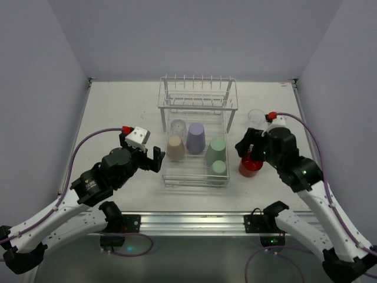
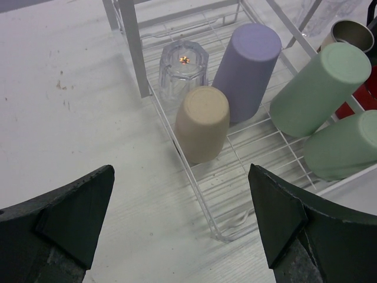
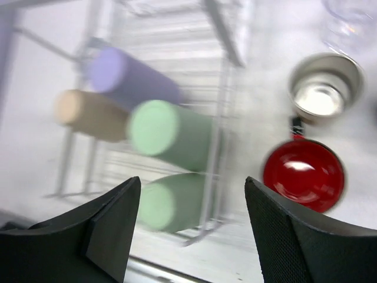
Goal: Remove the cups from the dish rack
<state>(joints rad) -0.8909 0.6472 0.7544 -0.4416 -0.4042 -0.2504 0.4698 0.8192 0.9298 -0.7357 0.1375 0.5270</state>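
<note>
Left fingers (image 2: pixel 70 206) frame white table (image 2: pixel 70 118), walls (image 1: pixel 194 35) perhaps lavender.

Bright, even overhead light, with soft shadows on the white surface (image 1: pixel 118 106). The right wrist view is blurred throughout; the left is sharp, with a glint on the clear cup (image 2: pixel 183 68).

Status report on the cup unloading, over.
Left gripper open, right gripper open, both empty. Five cups in dish rack; red cup out. Nothing blocking.
</note>
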